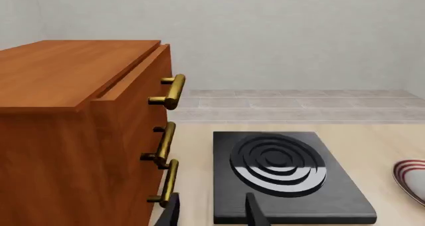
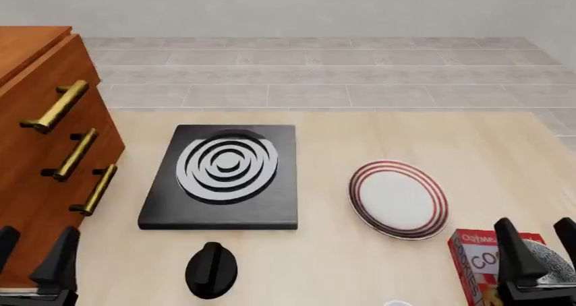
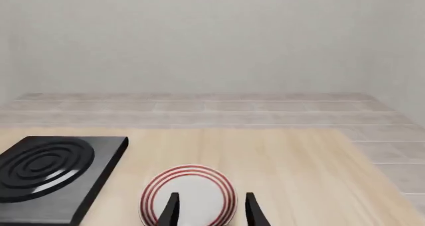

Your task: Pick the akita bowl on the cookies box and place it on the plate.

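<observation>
The akita bowl [image 2: 546, 260] shows as a grey speckled patch on the red cookies box [image 2: 479, 260] at the table's near right corner, mostly hidden behind my right gripper [image 2: 533, 228]. That gripper hangs open just above the bowl and holds nothing. The white plate [image 2: 398, 198] with dark red rings lies ahead and to the left of the box; the right wrist view has the plate [image 3: 189, 193] beyond the open right gripper [image 3: 212, 206]. My left gripper [image 2: 39, 235] is open at the near left by the cabinet, and the left wrist view also shows the left gripper [image 1: 214, 206] empty.
A wooden cabinet [image 2: 45, 131] with brass handles stands along the left edge. A black square stove [image 2: 225, 174] with grey rings lies left of the plate. A dark round object [image 2: 212, 269] sits in front of the stove.
</observation>
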